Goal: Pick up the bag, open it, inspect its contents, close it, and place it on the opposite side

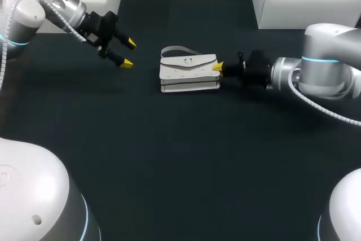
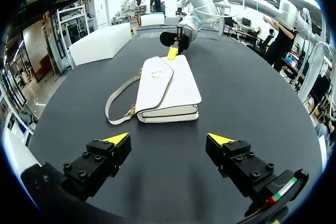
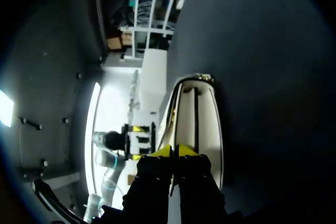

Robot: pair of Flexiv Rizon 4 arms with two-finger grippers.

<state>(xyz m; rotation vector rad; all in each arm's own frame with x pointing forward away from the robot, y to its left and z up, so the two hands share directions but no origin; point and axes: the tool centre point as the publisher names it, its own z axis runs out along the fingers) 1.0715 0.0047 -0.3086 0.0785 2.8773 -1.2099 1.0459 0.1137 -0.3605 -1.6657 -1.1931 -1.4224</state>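
While right gripper [image 1: 219,67] is clamped on flap [image 2: 155,80] of bag [image 1: 189,74] — flat on table [image 1: 180,156], nearer far edge | left gripper [image 2: 169,139] jaws apart, clear | risk — thin pinch slips, or unbraced bag drags

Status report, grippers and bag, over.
Left gripper open, clear of bag. Right gripper shut on bag's edge. Bag flat, closed. Nothing in the way.

Even overhead light covers the dark table [image 1: 169,156], glinting at its far edge; the right wrist view seems backlit.
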